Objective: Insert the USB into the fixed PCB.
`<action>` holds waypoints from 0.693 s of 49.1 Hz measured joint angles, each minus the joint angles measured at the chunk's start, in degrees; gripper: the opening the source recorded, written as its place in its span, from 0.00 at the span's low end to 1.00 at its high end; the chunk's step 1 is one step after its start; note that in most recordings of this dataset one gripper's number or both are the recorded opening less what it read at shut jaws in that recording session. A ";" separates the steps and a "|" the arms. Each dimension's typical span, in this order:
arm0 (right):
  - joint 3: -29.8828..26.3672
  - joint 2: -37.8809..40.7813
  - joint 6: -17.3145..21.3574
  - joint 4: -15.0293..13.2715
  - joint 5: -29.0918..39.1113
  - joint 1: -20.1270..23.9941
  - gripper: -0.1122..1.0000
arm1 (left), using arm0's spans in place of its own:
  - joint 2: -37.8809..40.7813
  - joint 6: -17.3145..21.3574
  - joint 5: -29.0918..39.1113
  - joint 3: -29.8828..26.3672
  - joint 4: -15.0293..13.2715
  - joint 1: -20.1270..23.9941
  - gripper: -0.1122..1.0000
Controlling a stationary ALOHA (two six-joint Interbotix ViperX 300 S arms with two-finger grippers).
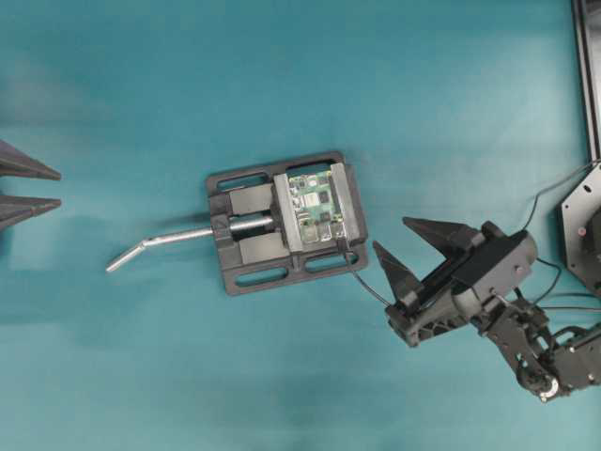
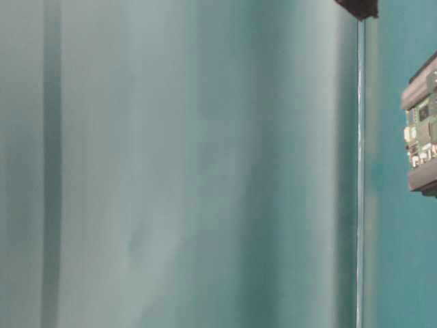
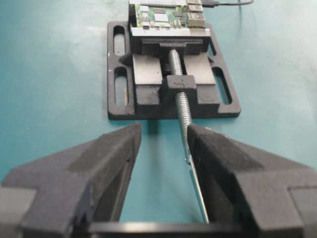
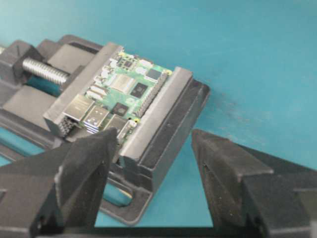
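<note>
Overhead view shows a broad teal worktop (image 1: 282, 75) with a black slotted vise base (image 1: 282, 225) sitting near its middle. A bent silver vise handle (image 1: 160, 244) sticks out from the vise toward the left of the view. Grey metal jaws frame the small green rectangular circuit board, the fixed PCB (image 1: 315, 207), which lies flat with silver and black chips facing up.

From the lower right, the black right pincer (image 1: 406, 256) sits near the vise's lower right corner, apart from it. Its two fingers are spread wide and nothing is between them; the right wrist view confirms an empty gap looking onto the board's silver ports. At the far left edge, the left pincer (image 1: 19, 186) is well apart from the vise, also wide and empty, with the vise screw running toward it in its own wrist view.

A thin black cable (image 1: 366, 280) leaves the board's lower right edge and trails toward the right arm. The small dark USB (image 3: 210, 3) plug, seen at the top of the left wrist view, appears to sit against the board's port side, though how fully it is seated cannot be told.

Judging from this, the insertion looks done or nearly so. A good finish means backing the right pincer straight away without snagging the cable, so the plug is not tugged loose.
</note>
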 measured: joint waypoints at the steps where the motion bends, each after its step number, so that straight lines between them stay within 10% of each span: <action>1: 0.35 0.00 0.00 -0.70 0.00 -0.09 0.72 | 0.00 0.00 -0.09 0.00 0.00 0.00 0.57; 34: 15.73 -14.50 0.09 -22.94 13.54 -3.43 0.73 | 0.00 0.00 0.00 0.00 0.00 0.00 0.57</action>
